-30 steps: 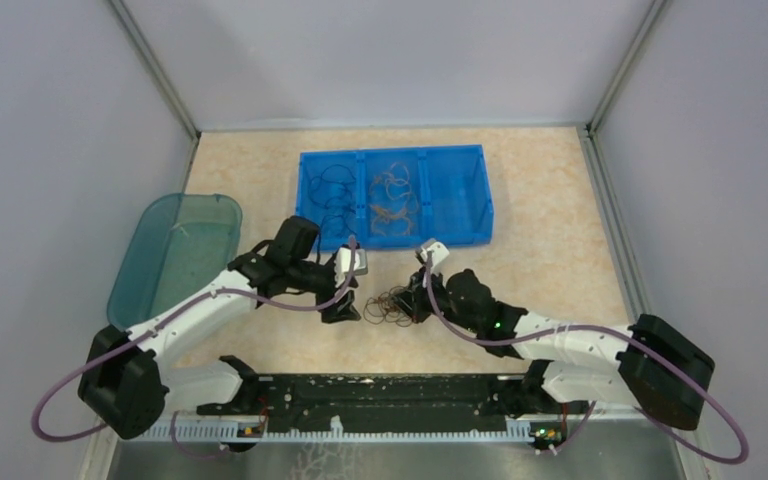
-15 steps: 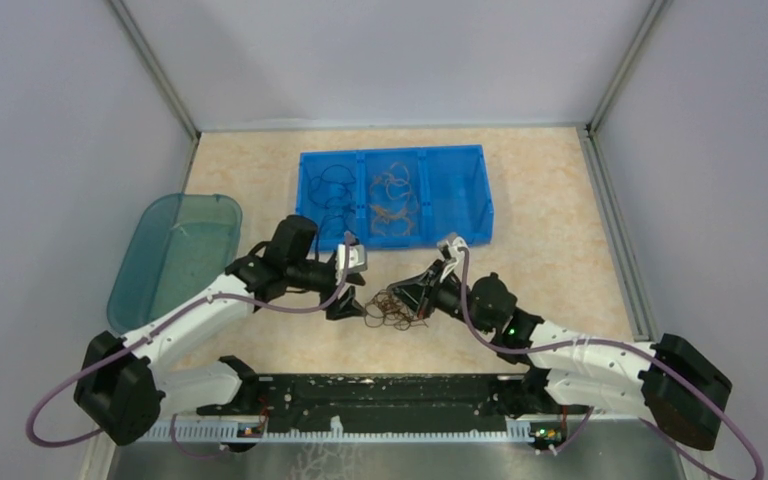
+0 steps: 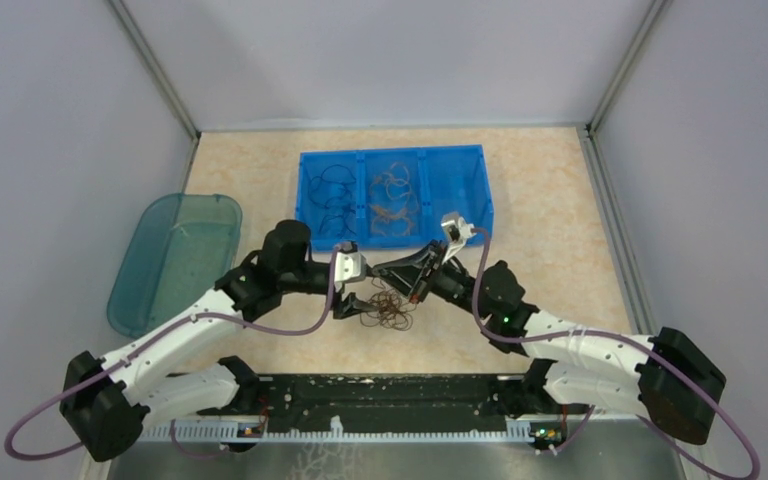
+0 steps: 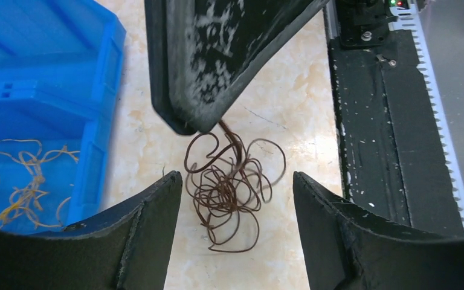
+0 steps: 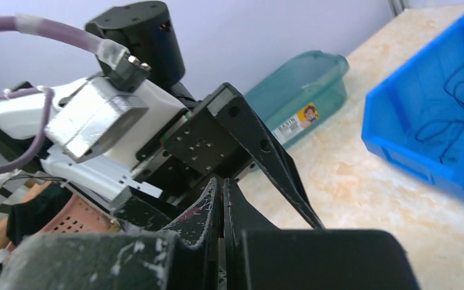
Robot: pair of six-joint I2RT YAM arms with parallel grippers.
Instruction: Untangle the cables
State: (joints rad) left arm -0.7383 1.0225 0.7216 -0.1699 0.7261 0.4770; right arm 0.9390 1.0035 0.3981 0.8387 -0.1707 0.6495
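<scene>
A fist-sized tangle of dark brown cables (image 3: 387, 310) lies on the table between my two grippers; it also shows in the left wrist view (image 4: 232, 193). My left gripper (image 3: 350, 298) is open, its jaws raised on either side of the tangle (image 4: 235, 176) and not touching it. My right gripper (image 3: 380, 275) reaches in from the right, shut on a strand at the top of the tangle; its closed fingers (image 4: 205, 72) show in the left wrist view. In the right wrist view the gripper (image 5: 222, 187) is pressed shut and the strand is hidden.
A blue three-compartment bin (image 3: 480, 190) stands behind, with dark wires (image 3: 332, 195) in its left part and yellow-orange wires (image 3: 392, 200) in the middle. A teal tub (image 3: 175, 250) sits at the left. A black rail (image 3: 380, 395) runs along the near edge.
My right gripper has risen with a strand pinched, leaving the tangle in place on the table. My left gripper has shifted right towards the tangle.
</scene>
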